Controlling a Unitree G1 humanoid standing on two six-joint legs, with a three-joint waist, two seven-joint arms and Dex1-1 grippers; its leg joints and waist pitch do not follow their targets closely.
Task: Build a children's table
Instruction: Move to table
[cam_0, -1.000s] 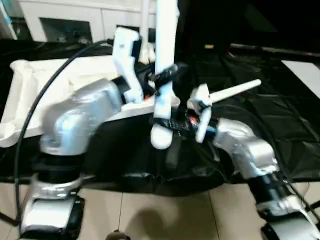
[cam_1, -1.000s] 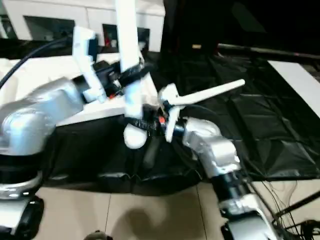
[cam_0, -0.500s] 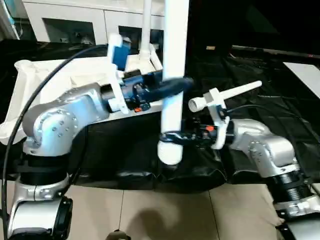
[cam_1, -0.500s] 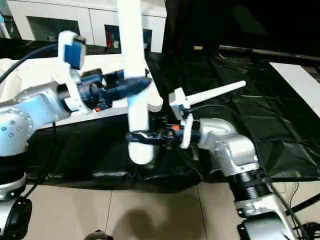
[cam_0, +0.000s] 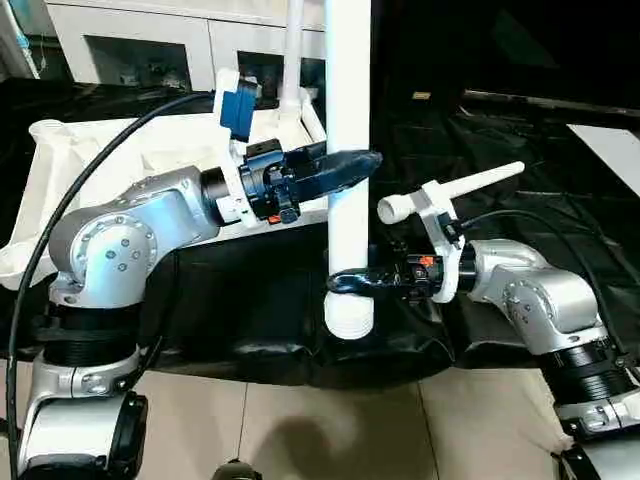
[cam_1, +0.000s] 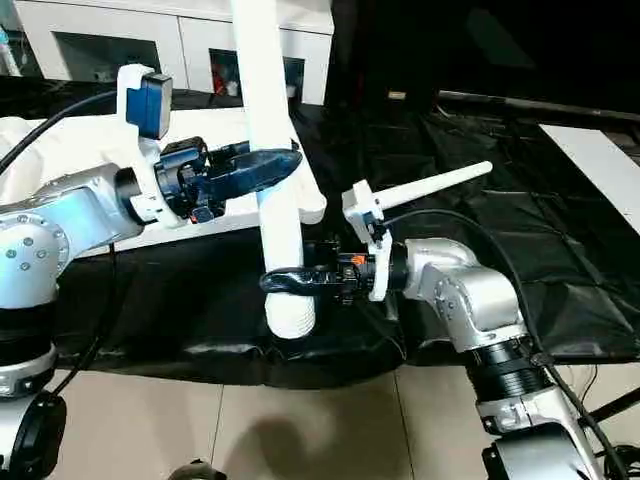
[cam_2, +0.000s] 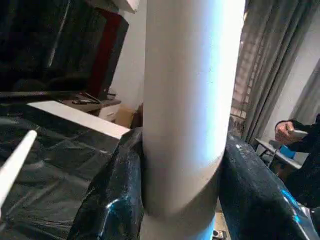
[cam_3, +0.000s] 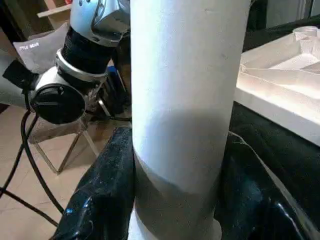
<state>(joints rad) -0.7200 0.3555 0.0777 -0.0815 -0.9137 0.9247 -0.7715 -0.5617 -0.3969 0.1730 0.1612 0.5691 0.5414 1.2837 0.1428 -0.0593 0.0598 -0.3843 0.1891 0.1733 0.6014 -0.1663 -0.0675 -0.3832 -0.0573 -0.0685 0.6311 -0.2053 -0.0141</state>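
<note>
White table leg (cam_0: 348, 150) stands upright at centre. Left gripper (cam_0: 345, 165) clasps it at mid-height; right gripper (cam_0: 348, 284) clasps it near its lower end. Upturned tabletop (cam_0: 60, 180) lies left, on black sheeting (cam_0: 520, 210).

Tabletop (cam_0: 120, 150) + leg (cam_0: 480, 180) on blk sheet (cam_0: 540, 220)
</note>
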